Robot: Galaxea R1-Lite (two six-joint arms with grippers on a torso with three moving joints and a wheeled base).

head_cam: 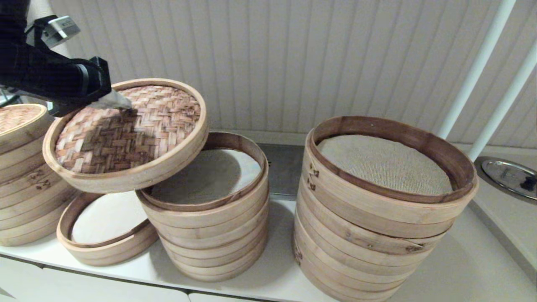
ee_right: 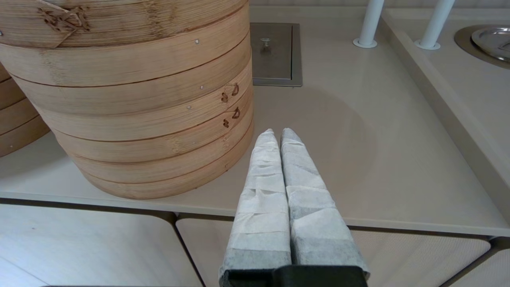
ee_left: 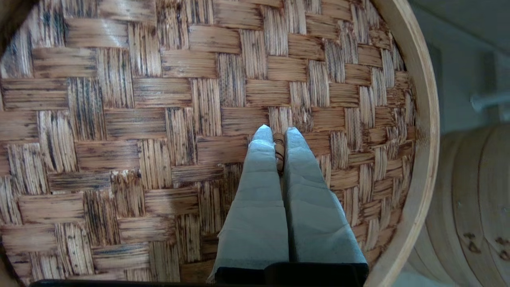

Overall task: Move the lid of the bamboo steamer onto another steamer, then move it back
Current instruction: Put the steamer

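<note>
Head view: The left claw (head_cam: 126, 105) is clamped on the small knob at the centre of the lid (head_cam: 126, 134) and holds the lid in the air, tilted, with the far edge higher than the near edge. The tilt probably results from the single central grip point, which lets the lid hang off level. Directly below the claw and slightly toward the robot lies the shallow steamer (head_cam: 107, 228), 1 ring with a white liner, resting on the white surface (head_cam: 453, 260). The lid overhangs both this ring and the open stack (head_cam: 209, 209) beside it, on the side of the claw toward the robot's right. Judgement: the lid is in transit between these 2 seats; which direction cannot be told. Farther right of the claw stands the widest stack (head_cam: 377, 209) with a grey mesh liner. A lidded stack (head_cam: 21, 167) stands on the claw's other side. A ribbed wall panel (head_cam: 272, 54) and 2 white poles (head_cam: 478, 67) close the scene behind.

Left wrist view: Both wrapped fingers (ee_left: 259, 179) are pressed together with the knob (ee_left: 279, 149) pinched between them.

Right wrist view: The right claw (ee_right: 277, 133) is closed on nothing and hangs parked over the front edge of the surface, the widest stack just beside it. A metal hatch (ee_right: 275, 54) is set into the surface beyond it.
</note>
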